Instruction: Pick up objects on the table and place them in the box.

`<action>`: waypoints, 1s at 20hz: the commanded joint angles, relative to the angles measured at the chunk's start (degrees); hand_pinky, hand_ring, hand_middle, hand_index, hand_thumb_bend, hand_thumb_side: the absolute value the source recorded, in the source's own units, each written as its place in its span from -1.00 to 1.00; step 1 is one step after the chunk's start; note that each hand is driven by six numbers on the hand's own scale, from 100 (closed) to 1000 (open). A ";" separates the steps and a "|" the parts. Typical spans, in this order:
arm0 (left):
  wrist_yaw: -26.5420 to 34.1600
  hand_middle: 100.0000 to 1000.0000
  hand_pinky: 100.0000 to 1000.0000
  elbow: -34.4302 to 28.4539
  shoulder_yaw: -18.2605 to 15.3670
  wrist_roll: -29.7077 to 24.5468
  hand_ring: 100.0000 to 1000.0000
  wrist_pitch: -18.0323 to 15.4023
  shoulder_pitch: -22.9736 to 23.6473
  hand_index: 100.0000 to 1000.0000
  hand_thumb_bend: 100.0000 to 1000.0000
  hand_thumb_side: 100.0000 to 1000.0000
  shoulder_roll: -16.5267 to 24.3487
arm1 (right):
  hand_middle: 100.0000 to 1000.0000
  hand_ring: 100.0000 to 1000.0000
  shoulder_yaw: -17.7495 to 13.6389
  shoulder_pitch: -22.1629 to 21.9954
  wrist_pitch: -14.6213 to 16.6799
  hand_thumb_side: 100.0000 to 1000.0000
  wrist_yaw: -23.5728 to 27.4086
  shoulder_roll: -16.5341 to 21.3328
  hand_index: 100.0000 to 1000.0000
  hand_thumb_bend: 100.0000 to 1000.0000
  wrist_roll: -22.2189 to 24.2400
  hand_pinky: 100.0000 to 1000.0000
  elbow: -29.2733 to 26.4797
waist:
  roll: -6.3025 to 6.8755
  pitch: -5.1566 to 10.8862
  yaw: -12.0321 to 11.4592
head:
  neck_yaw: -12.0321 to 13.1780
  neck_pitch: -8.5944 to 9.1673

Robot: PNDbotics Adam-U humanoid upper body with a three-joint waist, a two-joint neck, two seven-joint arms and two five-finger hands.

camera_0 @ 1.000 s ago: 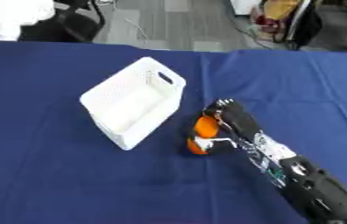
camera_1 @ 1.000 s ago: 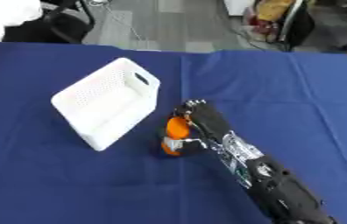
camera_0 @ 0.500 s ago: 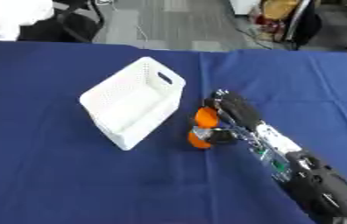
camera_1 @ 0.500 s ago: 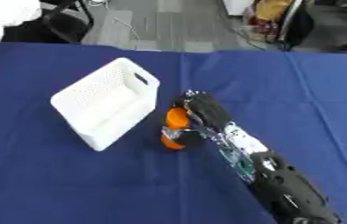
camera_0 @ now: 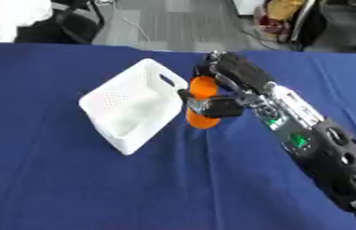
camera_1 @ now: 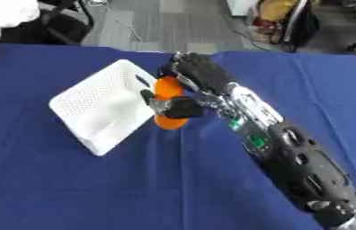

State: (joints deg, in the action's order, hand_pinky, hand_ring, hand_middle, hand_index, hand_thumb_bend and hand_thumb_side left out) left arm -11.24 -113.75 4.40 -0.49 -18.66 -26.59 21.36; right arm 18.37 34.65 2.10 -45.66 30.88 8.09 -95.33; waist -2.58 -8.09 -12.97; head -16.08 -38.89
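Right hand [camera_0: 227, 90] closed around an orange object [camera_0: 202, 103], fingers curled around the far side and thumb pinching from the side. Object elongated and smooth, perhaps a carrot-shaped toy or 2 rounded lobes stacked; exact kind hard to tell. Held just beside the near-right wall of the white box [camera_0: 127, 107], level with or slightly above the rim, not yet inside. The lower end of the orange object hangs well clear of the blue tablecloth [camera_0: 95, 188].

Probably light and stiff, judging by the plastic-looking sheen, so little sag expected and little risk of crushing. Likely slippery, though: rounded, glossy sides give fingers not much to bite on, and the visible lower part sticking out below the thumb could swing or twist. Best taken around the middle, where fingers wrap the widest part, much as held now. Box itself thin-walled, perforated and light, tilted askew on the cloth; apt to slide or tip if knocked by the knuckles on the way over the rim. Release best made well over the box floor, not against the wall.

Left hand not visible in either view.
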 commanded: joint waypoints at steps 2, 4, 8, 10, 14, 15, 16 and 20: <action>0.61 0.75 0.78 -0.84 -0.31 0.10 0.56 -0.45 -1.83 0.69 -0.85 0.85 -0.75 | -1.00 -1.00 -0.05 2.95 0.76 0.54 1.10 2.16 -0.97 -1.00 -1.77 -1.00 -0.88 | 0.33 0.00 -0.93 | -1.64 1.78; 0.87 0.75 0.78 -0.84 -0.24 -0.03 0.56 -0.63 -2.60 0.69 -0.84 0.85 -1.33 | -1.00 -1.00 0.21 3.99 1.22 0.55 1.06 2.39 -0.97 -1.00 -2.55 -1.00 0.01 | 0.28 -0.47 -1.77 | -2.64 2.33; 1.61 0.75 0.78 -0.84 -0.27 0.09 0.56 -1.01 -4.46 0.70 -0.83 0.84 -2.70 | -1.00 -1.00 0.44 6.33 1.89 0.56 1.05 2.78 -0.97 -1.00 -4.31 -1.00 2.55 | -0.24 -1.48 -3.71 | -5.02 3.35; 2.06 0.75 0.78 -0.84 -0.15 0.10 0.56 -1.15 -5.48 0.71 -0.83 0.84 -3.37 | -1.00 -1.00 0.34 7.61 1.88 0.56 1.16 2.86 -0.97 -1.00 -5.28 -1.00 4.01 | -0.64 -2.06 -4.76 | -5.99 3.49; 2.79 0.75 0.78 -0.84 0.06 -0.23 0.56 -1.10 -7.49 0.72 -0.82 0.84 -4.75 | -1.00 -1.00 0.25 9.93 2.17 0.57 0.79 3.09 -0.97 -1.00 -6.74 -1.00 6.25 | -1.49 -3.20 -6.89 | -7.79 3.83; 2.97 0.75 0.78 -0.84 0.12 -0.33 0.56 -1.10 -7.99 0.72 -0.82 0.84 -5.08 | -1.00 -1.00 0.18 10.49 2.25 0.57 0.68 3.17 -0.97 -1.00 -7.00 -1.00 6.65 | -1.73 -3.45 -7.44 | -8.17 4.04; 3.11 0.75 0.78 -0.84 0.14 -0.41 0.56 -1.07 -8.30 0.72 -0.82 0.84 -5.29 | -1.00 -1.00 0.15 10.84 2.37 0.58 0.59 3.23 -0.97 -1.00 -7.21 -1.00 6.96 | -1.88 -3.61 -7.78 | -8.36 4.20; 3.80 0.76 0.78 -0.84 0.56 -0.99 0.56 -1.06 -10.01 0.73 -0.81 0.84 -6.58 | -1.00 -1.00 -0.21 12.80 2.91 0.59 0.51 3.69 -0.97 -1.00 -8.34 -1.00 7.75 | -2.87 -4.51 -9.97 | -9.60 5.34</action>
State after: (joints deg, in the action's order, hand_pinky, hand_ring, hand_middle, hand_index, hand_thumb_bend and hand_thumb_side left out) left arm -7.92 -113.77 4.80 -1.21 -19.68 -35.51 14.88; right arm 19.02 45.80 4.81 -45.06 32.98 0.28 -87.16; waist -5.91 -13.54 -23.12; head -24.66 -34.54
